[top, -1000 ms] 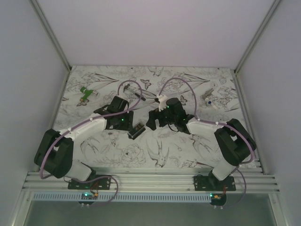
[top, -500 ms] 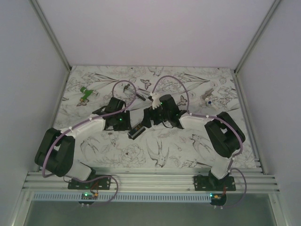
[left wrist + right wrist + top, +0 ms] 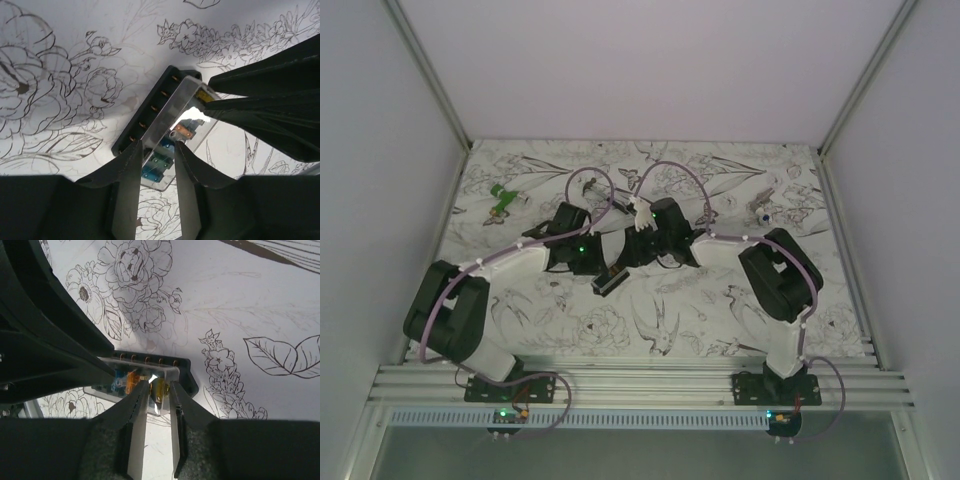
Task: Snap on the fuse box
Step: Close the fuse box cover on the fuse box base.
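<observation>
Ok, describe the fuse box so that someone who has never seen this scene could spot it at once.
On the white flower-printed table, look mid-table, where the left gripper and right gripper meet. Between them lies the small black rectangular plastic fuse box. Only it has a clear cover over coloured fuses; the small green piece lies far left.
</observation>
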Available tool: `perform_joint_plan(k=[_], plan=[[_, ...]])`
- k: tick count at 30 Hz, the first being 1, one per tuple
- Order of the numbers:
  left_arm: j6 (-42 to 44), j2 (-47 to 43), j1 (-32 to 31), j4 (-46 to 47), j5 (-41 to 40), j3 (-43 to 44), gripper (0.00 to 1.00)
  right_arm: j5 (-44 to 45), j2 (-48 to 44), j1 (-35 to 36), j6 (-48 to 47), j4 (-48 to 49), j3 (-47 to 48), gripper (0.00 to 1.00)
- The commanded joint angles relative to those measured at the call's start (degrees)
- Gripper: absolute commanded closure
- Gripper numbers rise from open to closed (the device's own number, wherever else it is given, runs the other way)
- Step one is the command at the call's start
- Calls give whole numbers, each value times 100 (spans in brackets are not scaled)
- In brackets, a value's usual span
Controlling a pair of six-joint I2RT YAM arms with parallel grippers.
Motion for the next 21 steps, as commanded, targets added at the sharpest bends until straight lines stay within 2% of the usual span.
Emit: perform_joint_plan(k=[1,6,9,13,16,21], plan=[[122,619,-18,-564,-69,-150,69,156,427,42,-43,-935,69,76],[109,1037,-141,-536,159,34,76,389,561,44,53,-1756,-15,79],[81,1325,-351,-519,248,179,81,543,434,54,128,-1892,-272,82],[-133,1558,-511,-416,608,312,83,723,-40,42,113,-1869,-622,82],[-398,1545,-764,-270,802,416,81,920,-466,20,23,-1673,-802,75],[-1145,1367,-1001,48,930,475,78,990,-906,1,-127,-1566,-580,63]])
